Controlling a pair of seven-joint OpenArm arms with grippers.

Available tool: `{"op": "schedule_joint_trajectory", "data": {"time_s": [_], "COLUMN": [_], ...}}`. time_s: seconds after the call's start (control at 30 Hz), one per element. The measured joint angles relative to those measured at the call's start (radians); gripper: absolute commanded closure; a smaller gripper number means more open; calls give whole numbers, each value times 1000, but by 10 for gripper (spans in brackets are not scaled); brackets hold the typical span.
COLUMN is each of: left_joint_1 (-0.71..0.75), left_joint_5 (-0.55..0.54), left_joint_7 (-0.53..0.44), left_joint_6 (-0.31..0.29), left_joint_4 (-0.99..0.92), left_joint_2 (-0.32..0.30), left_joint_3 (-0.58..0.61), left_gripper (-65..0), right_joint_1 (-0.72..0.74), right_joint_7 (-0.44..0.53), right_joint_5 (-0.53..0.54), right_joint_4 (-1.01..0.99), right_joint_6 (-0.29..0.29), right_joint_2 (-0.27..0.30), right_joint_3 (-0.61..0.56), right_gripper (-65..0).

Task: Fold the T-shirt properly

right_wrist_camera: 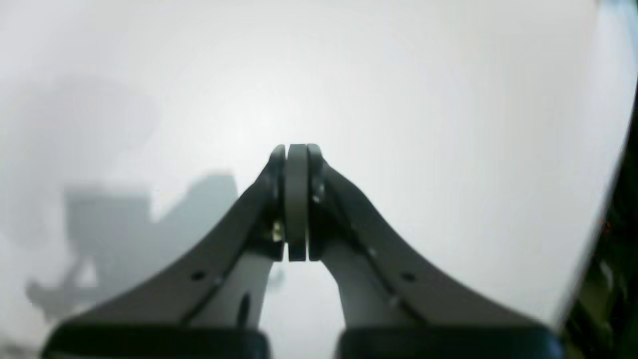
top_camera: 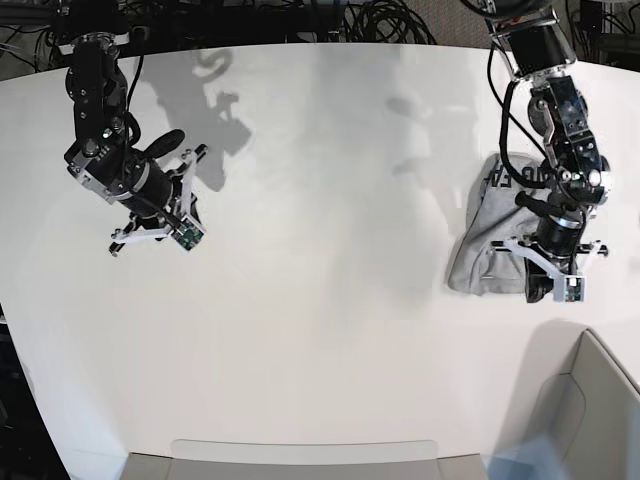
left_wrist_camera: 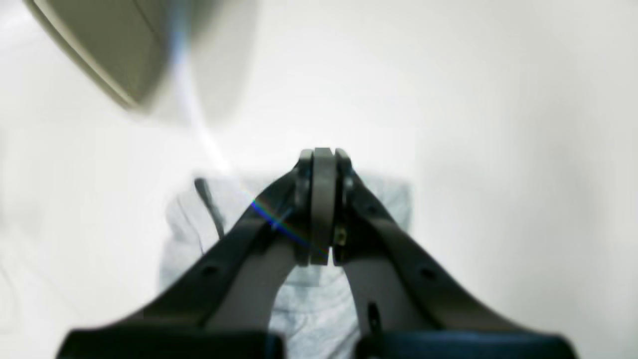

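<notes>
A heather-grey T-shirt (top_camera: 492, 245) lies in a small folded bundle near the right edge of a white table (top_camera: 320, 200), some black lettering showing along its far side. The folding looks all but done to me, so the next move probably calls for little more than lifting the arms clear. The left gripper (left_wrist_camera: 323, 207) hovers over the bundle, jaws pressed together on nothing, while the right gripper (right_wrist_camera: 297, 202) hangs well apart over bare table, likewise clenched and empty.
</notes>
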Motion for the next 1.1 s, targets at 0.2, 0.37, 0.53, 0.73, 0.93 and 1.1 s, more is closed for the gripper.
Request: {"op": "schedule_joint_trajectory", "data": {"time_s": [0.2,0.37,0.53,0.73,0.93,1.1], "left_joint_1": [136,360,561,773,941,1040], "left_joint_5": [10,2,3,0,-5,-5], "left_joint_7": [21,31,-2,-6,-2,13], "left_joint_6": [6,-10,5,5,-1,-1], "left_joint_4": [271,328,338,343,344,342], "left_joint_2": [167,237,284,314,387,416], "left_joint_3": [-220,-222,-233,-232,-227,-220], "left_gripper": [0,0,0,0,0,0], "right_joint_1": [-39,-145,-312,-425,-630,-764], "right_joint_7": [183,193,198,188,196,202], "right_joint_5": [-3,3,5,58,548,646], "right_joint_4": [58,115,116,116,119,122], "right_joint_6": [2,2,0,-2,-1,-3], "right_joint_2": [-21,-17,86,236,416,459], "right_joint_3": [2,-1,1,135,330,342], "right_gripper": [0,0,0,0,0,0]}}
